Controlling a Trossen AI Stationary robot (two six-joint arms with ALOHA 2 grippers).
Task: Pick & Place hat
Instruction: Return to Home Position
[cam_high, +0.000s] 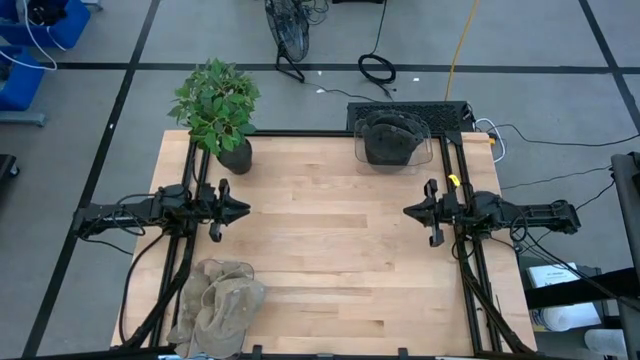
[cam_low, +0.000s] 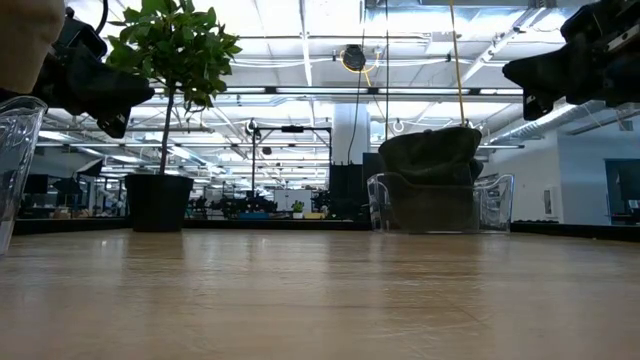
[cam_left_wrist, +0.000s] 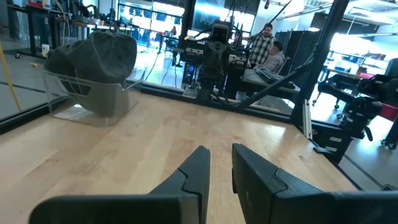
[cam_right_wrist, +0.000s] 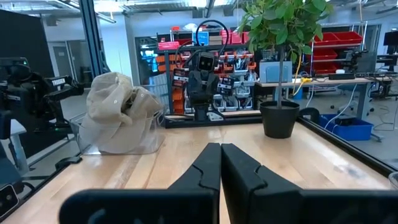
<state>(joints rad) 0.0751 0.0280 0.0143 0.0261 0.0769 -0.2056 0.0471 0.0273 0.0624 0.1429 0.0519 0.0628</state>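
A tan hat (cam_high: 220, 303) lies crumpled in a clear bin near the table's near left corner; the right wrist view shows the tan hat (cam_right_wrist: 118, 118) too. A dark hat (cam_high: 392, 138) sits in a clear bin (cam_high: 425, 155) at the far edge, and the dark hat (cam_left_wrist: 93, 59) also appears in the left wrist view. My left gripper (cam_high: 240, 208) hovers at the table's left side, its fingers a narrow gap apart (cam_left_wrist: 221, 168). My right gripper (cam_high: 408, 211) hovers at the right side, shut (cam_right_wrist: 221, 152). Both point at the table's middle and touch nothing.
A potted plant (cam_high: 218, 110) stands at the far left corner. Bare wood (cam_high: 330, 230) lies between the two grippers. A black frame rail (cam_high: 470, 290) runs along the right side. People (cam_left_wrist: 264, 46) sit beyond the table in the left wrist view.
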